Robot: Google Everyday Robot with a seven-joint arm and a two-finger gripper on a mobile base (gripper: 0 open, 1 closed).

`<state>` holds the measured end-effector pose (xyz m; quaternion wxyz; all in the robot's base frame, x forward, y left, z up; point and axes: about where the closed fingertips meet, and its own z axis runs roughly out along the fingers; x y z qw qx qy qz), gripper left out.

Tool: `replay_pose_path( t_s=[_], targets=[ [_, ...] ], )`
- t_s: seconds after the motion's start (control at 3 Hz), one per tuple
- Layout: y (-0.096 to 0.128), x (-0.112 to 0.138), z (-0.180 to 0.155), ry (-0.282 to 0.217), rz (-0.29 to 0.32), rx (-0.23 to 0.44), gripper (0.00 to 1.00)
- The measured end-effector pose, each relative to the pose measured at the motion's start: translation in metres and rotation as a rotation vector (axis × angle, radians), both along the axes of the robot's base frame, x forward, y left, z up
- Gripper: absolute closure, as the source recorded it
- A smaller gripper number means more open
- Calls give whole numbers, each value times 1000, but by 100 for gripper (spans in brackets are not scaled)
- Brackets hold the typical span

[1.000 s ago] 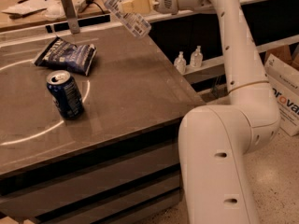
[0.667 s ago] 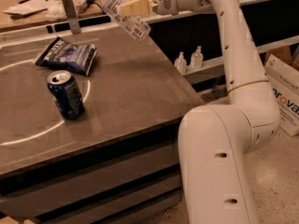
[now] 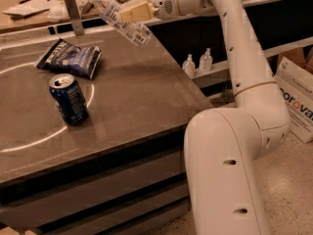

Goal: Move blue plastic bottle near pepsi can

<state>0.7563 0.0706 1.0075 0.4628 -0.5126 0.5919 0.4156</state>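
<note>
Shifted slightly left since before, bottle (image 3: 137, 34) tilted in the air at top centre, gripper (image 3: 128, 15) fingers closed around its middle, can (image 3: 69, 100) standing on table (image 3: 139, 94) at left (chip bag (image 3: 69, 58) just behind it).

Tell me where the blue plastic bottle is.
The blue plastic bottle hangs tilted in the gripper, top centre of the camera view, above the table's far edge, right of the chip bag.

Chip bag (image 3: 69, 58) on table (image 3: 142, 97), two pump bottles (image 3: 189, 65) on shelf (image 3: 217, 72); box (image 3: 296, 101) on floor (image 3: 288, 180)
</note>
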Motion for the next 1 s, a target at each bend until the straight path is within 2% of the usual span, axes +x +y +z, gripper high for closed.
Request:
replay_pose_path(
  t_s=[0.33, 1.0],
  targets=[
    [17, -10, -7, 27, 37, -4, 100],
    [61, -54, -33, 103, 107, -1, 100]
  ],
)
